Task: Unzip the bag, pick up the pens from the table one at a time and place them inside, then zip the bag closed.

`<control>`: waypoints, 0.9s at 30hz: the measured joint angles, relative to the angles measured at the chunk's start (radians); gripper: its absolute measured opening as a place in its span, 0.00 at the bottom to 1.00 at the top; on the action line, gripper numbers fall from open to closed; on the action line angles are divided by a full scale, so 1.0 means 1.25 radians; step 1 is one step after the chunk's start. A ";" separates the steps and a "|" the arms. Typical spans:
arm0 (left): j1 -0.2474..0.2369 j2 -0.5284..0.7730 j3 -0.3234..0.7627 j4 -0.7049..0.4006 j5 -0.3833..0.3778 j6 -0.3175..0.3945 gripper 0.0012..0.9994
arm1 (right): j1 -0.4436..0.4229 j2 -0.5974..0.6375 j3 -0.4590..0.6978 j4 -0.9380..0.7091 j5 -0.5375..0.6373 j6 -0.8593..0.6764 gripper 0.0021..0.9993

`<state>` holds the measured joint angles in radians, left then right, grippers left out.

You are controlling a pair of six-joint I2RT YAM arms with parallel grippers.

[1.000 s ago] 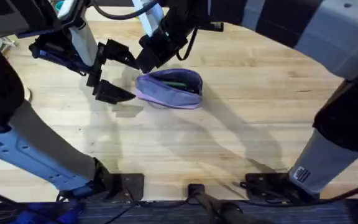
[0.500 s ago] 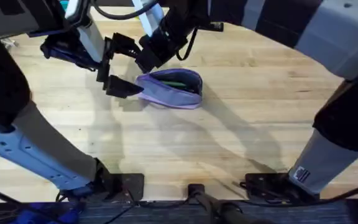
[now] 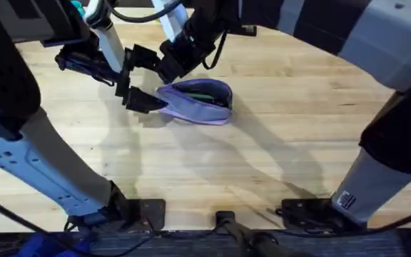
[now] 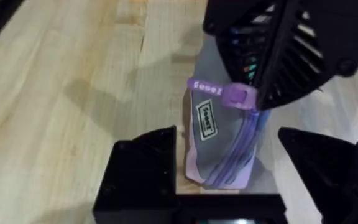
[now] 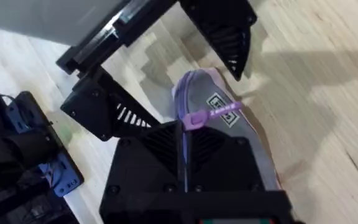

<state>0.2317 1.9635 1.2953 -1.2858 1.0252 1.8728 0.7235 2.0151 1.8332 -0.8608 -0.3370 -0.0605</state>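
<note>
The lavender bag [image 3: 195,103] lies on the table [image 3: 284,143], its top gaping, with a green pen [image 3: 204,96] showing inside. At the bag's left end my right gripper [image 3: 168,70] is shut on the purple zipper pull [image 5: 199,118]; the left wrist view shows that pull [image 4: 232,94] pinched in the black fingers. My left gripper [image 3: 138,80] is open, and the bag's end [image 4: 213,146] sits between its two fingers [image 4: 145,171] without touching them.
Both arms crowd the far left of the table around the bag's end. Bare wood spreads to the right and front of the bag. Arm bases and cables [image 3: 223,221] line the near edge.
My left gripper has moved right and slightly away from me, closing in on the bag's left end while staying open. The right gripper and the bag have held still.
</note>
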 joint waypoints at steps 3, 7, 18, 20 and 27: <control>0.000 0.009 0.000 -0.001 0.000 -0.022 0.99 | 0.000 0.000 0.000 0.000 0.000 0.000 0.03; 0.000 0.011 -0.001 0.003 0.005 -0.040 0.98 | 0.000 0.000 0.000 0.000 0.000 0.000 0.03; -0.006 0.011 -0.002 0.000 0.015 -0.051 0.04 | -0.011 0.000 0.000 -0.006 0.002 0.000 0.03; -0.006 0.011 -0.002 0.000 0.015 -0.051 0.04 | -0.021 0.000 0.000 -0.016 0.000 0.000 0.03; -0.006 0.011 -0.002 0.000 0.015 -0.052 0.04 | -0.063 0.000 0.000 -0.072 -0.007 0.000 0.03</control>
<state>0.2237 1.9778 1.2930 -1.2854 1.0443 1.8084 0.6443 2.0151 1.8336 -0.9504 -0.3462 -0.0606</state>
